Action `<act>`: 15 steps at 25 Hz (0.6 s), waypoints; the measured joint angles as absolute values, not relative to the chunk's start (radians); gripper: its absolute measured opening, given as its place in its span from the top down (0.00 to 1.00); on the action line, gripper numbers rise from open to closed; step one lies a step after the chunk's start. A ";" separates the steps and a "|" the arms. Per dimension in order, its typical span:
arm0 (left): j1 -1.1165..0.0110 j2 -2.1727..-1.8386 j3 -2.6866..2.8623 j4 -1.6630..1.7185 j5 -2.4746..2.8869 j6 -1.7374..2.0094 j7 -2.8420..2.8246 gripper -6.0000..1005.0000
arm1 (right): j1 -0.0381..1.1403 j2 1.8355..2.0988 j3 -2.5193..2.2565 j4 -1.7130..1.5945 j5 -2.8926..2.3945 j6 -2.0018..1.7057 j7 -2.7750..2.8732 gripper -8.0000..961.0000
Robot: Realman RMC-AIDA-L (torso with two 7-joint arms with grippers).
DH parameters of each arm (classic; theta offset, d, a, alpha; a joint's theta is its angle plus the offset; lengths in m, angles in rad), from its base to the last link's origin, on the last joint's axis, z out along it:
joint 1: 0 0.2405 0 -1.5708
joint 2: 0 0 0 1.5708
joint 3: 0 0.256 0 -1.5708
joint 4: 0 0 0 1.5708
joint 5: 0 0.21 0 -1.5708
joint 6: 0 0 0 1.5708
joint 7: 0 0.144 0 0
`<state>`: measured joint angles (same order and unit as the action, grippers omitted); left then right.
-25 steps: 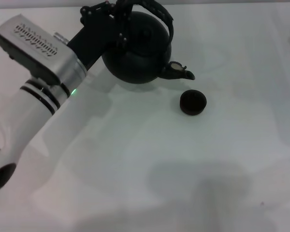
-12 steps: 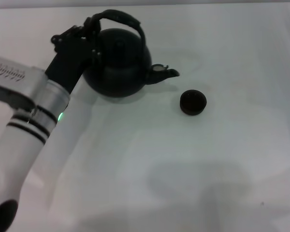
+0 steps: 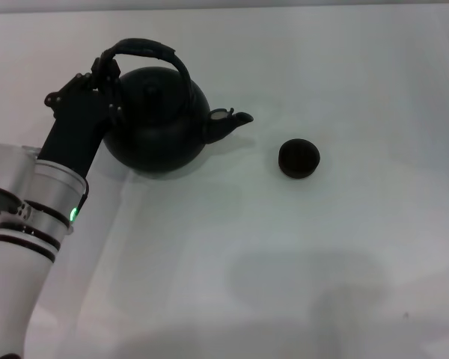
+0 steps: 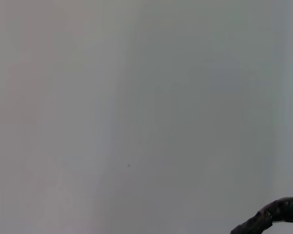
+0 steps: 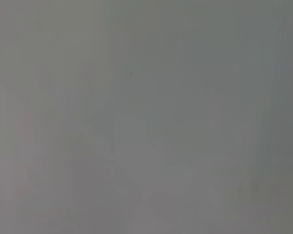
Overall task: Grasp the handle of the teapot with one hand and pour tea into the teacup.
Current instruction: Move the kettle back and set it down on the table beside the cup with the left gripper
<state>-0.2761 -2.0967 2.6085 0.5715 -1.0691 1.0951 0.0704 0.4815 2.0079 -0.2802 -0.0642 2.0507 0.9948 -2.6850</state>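
- Where the left gripper [image 3: 105, 71] meets the thick, rough-textured black arched handle [image 3: 146, 51], its dark fingers sit at the handle's left end, closed about the hoop; the grip itself is partly masked by the gripper body.
- Behind the gripper, the black wrist housing runs down into a silver cuff with a green light, then into the white left arm [image 3: 26, 247] at the lower left of the head view.
- One large, round, matte black teapot [image 3: 157, 123]: bulbous body, small knobbed lid in place, short spout [image 3: 228, 122] pointing right toward the cup. Whether its base rests on the surface or hangs just above it cannot be told. Its contents are hidden by the lid.
- One tiny, round, dark brown-black handleless teacup [image 3: 298, 158] stands on the white table [image 3: 284, 262], to the right of the spout and clearly apart from it. Its inside reads uniformly dark; whether it holds liquid cannot be told.
- Left wrist view: plain pale surface, with a short stretch of the rough black handle [image 4: 276, 214] at one corner.
- Right wrist view: plain grey surface only; the right gripper appears in no view.
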 joint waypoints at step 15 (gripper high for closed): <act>-0.270 -2.094 2.619 0.541 -1.080 1.094 0.017 0.88 | 0.490 2.010 -0.275 -0.065 2.054 0.995 -2.684 0.13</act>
